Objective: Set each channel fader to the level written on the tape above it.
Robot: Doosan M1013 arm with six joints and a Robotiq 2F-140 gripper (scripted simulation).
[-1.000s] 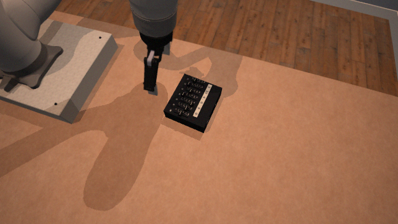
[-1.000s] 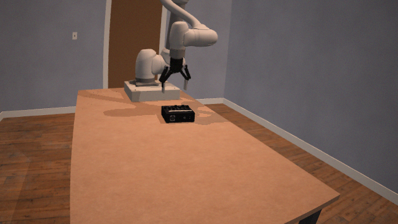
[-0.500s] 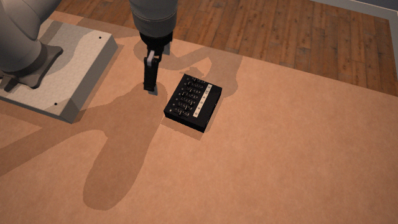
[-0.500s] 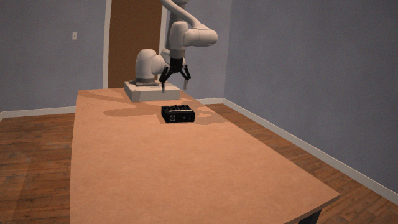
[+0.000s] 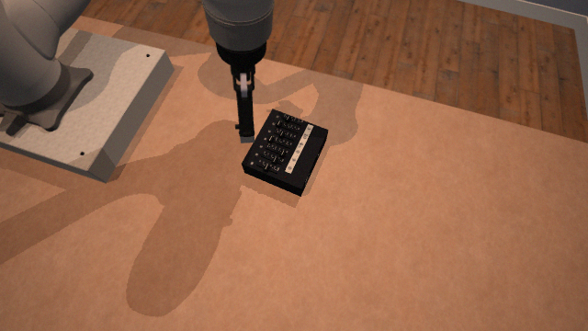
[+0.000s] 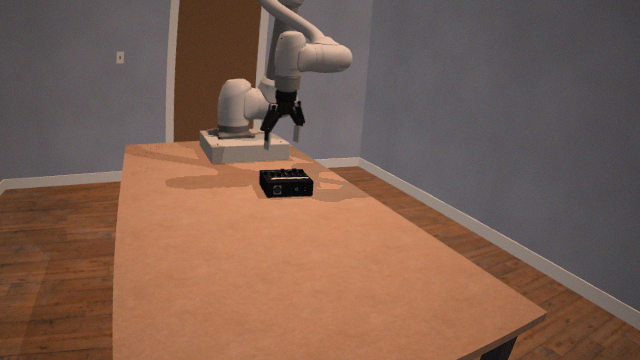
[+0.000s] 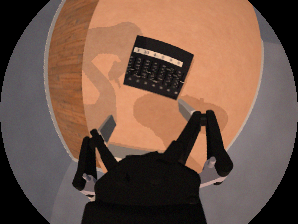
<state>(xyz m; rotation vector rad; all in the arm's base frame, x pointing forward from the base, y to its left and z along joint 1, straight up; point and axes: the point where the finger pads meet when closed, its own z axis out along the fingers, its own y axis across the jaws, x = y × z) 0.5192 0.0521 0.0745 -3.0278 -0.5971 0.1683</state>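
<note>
The black lighting desk (image 5: pixel 300 176) (image 6: pixel 286 189) (image 7: pixel 158 67) stands on its feet on the brown table (image 5: pixel 390 239) (image 6: pixel 240 280) (image 7: pixel 206 10). Its top carries several faders (image 5: pixel 276 143) in a row and a white tape strip (image 5: pixel 299 149) along one side. The written levels and the cap positions are too small to read. My gripper (image 5: pixel 245 134) (image 6: pixel 281 140) (image 7: pixel 145 112) is open and empty. It hangs well above the table, over the side of the desk that faces the robot base, and touches nothing.
The robot's grey base plinth (image 5: pixel 115 106) (image 6: pixel 240 150) sits on the table behind the desk. The arm's shadow falls across the table around the desk. Wooden floor (image 5: pixel 436 51) lies beyond the table's far edge.
</note>
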